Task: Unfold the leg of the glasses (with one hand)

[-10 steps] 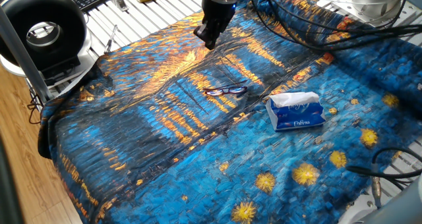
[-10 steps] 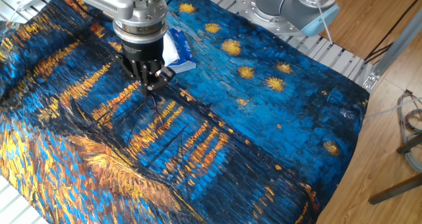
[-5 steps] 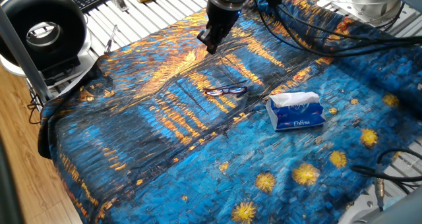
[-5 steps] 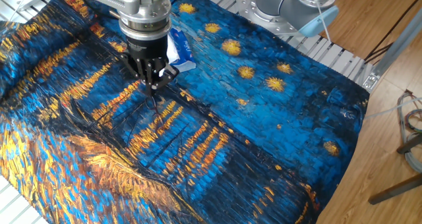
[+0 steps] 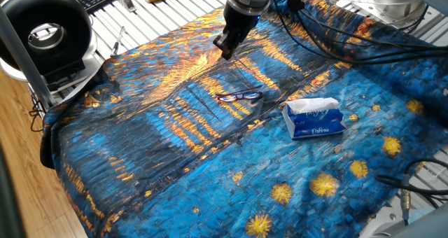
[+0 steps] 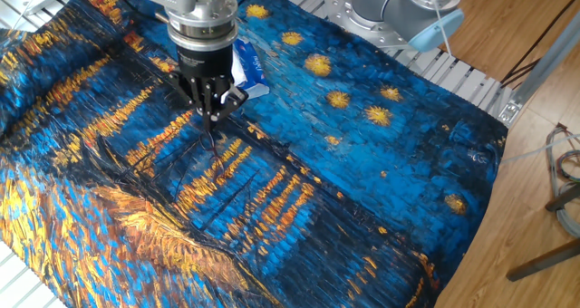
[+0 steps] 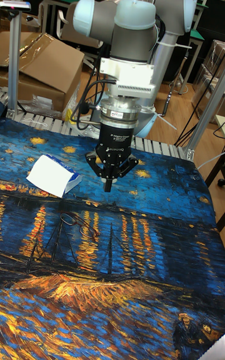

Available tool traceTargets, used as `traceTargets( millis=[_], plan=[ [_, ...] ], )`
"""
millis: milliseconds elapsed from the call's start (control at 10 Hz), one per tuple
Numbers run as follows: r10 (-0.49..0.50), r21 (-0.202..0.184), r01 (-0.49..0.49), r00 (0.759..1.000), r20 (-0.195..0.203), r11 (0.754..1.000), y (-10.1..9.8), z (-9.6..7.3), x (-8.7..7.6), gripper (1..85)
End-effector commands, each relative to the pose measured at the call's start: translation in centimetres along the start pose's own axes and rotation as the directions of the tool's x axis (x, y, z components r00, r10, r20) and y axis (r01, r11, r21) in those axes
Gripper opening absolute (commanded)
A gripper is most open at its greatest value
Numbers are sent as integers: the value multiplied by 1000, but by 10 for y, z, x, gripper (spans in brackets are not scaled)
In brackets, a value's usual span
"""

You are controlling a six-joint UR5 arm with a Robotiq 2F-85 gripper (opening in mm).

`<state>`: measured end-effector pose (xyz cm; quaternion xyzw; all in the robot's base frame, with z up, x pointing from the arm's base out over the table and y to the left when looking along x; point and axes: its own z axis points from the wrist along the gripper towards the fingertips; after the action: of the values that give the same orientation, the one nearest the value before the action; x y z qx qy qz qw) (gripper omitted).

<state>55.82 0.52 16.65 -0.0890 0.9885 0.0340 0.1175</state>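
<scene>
Dark reddish-purple, thin-rimmed glasses (image 5: pixel 239 96) lie flat on the blue-and-orange painted cloth (image 5: pixel 175 161) covering the desk, just left of the blue-white tissue pack (image 5: pixel 314 118) and apart from it. Whether the legs are folded is too small to tell. The black two-fingered claw (image 5: pixel 225 46) hangs above the cloth on the far side of the glasses, well clear of them, fingers pinched together on nothing. This looks like the approach step: next it likely needs to come nearer, descend, and spread enough to catch one leg.
</scene>
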Motion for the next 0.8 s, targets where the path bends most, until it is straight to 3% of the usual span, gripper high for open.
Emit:
traceTargets(
  millis=[0, 300, 400, 600, 700],
  plan=[
    [-20, 2, 20, 1000, 12, 1000, -3, -2, -2, 10],
    [-55, 17, 55, 998, 21, 998, -5, -2, -12, 10],
    [-62, 11, 62, 998, 11, 998, -3, -4, -13, 10],
    [-93, 42, 93, 996, -18, 995, -12, -4, -7, 10],
    [-99, 21, 100, 994, -38, 995, -7, -4, -1, 10]
  ],
)
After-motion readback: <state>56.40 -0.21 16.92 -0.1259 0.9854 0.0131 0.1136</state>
